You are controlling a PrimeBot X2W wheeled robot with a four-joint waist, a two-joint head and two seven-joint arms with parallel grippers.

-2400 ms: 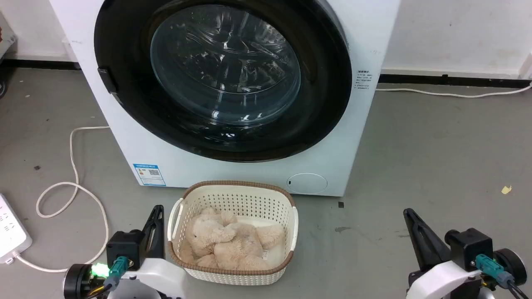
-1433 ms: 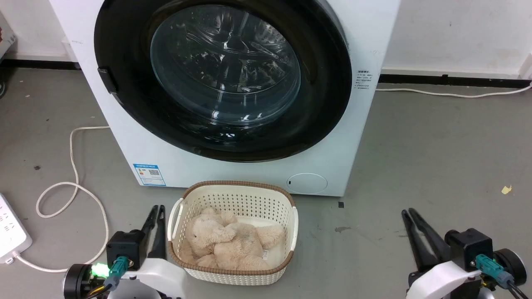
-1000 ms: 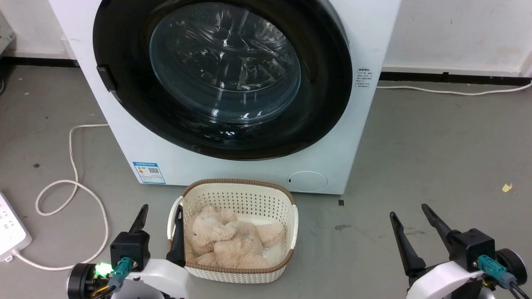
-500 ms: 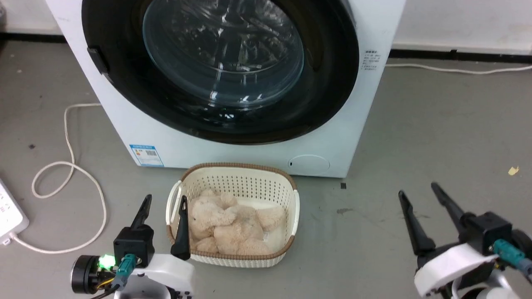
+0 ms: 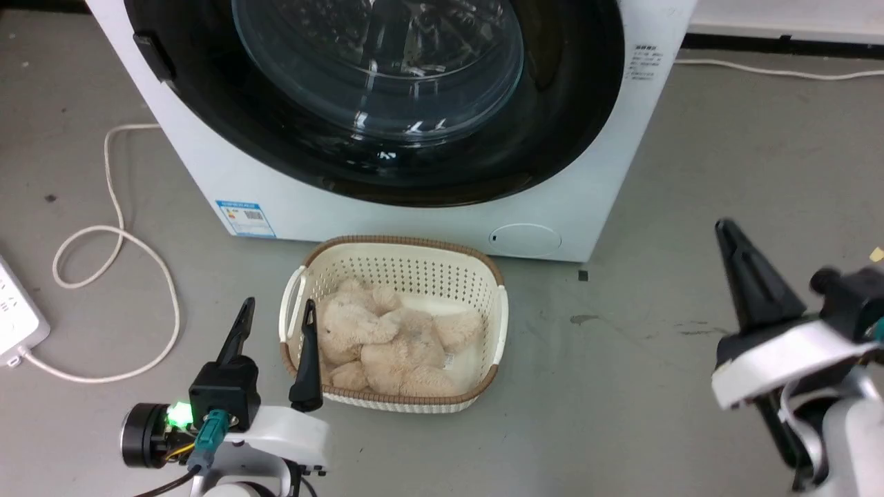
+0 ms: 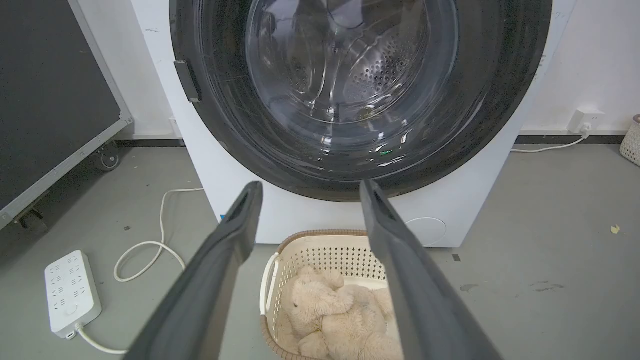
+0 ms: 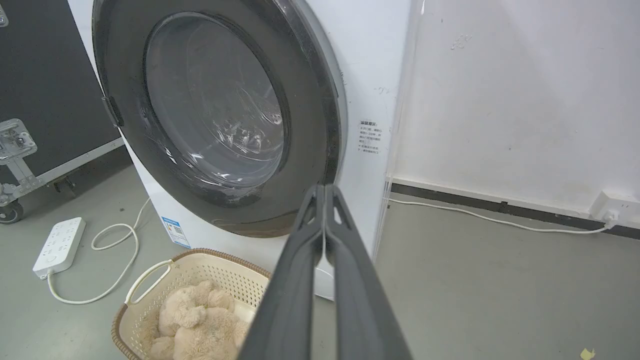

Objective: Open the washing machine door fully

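The washing machine door [image 5: 552, 124] is a big round pane with a glossy black rim and a bulging glass centre, lying flat against the white machine. The left wrist view looks straight at the door [image 6: 350, 90], and the right wrist view sees the door [image 7: 215, 115] at an angle. My left gripper [image 5: 276, 307] is open, low beside the basket's left handle, and its fingertips frame the door's bottom edge around the left gripper [image 6: 307, 184]. My right gripper [image 5: 722, 226] is shut on nothing, raised over the floor right of the machine; the right gripper [image 7: 324, 187] points at the door's right rim.
A cream basket [image 5: 394, 240] holding a beige plush toy [image 5: 387, 345] sits on the floor right in front of the machine. A small white service flap [image 5: 526, 238] is low on the front. A white cable [image 5: 110, 228] and power strip [image 5: 14, 304] lie left. A black wheeled case [image 6: 50, 100] stands further left.
The head camera has tipped down and the picture shifted. Both grippers opened about a second ago; the right one has since shut and risen forward. The left stays open. The door has not moved.
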